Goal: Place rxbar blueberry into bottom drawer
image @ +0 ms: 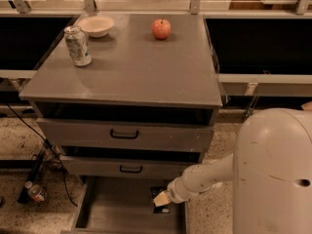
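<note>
Down at 6 o'clock of the view, the bottom drawer stands pulled out below the two upper drawers, its plain grey floor showing. At its right side, toward 3 o'clock of the drawer floor, lies a small dark shape with a pale mark on it, the rxbar blueberry. The gripper hangs right over it, its pale tip covering the middle of the bar. The gripper is closed; whether it is pinching the bar cannot be told, nor whether the bar rests on the drawer floor or is held just above it.

The white arm reaches to the gripper from 3 o'clock, out of the robot's bulky white body, which fills the 4 o'clock corner of the view.

Above, the middle drawer and the top drawer each carry a black handle and stand slightly pulled out. On the grey surface of the cabinet, a red apple sits at 12 o'clock, a white bowl at 11 o'clock, and a drink can stands upright just beside the bowl, at 10 o'clock.
</note>
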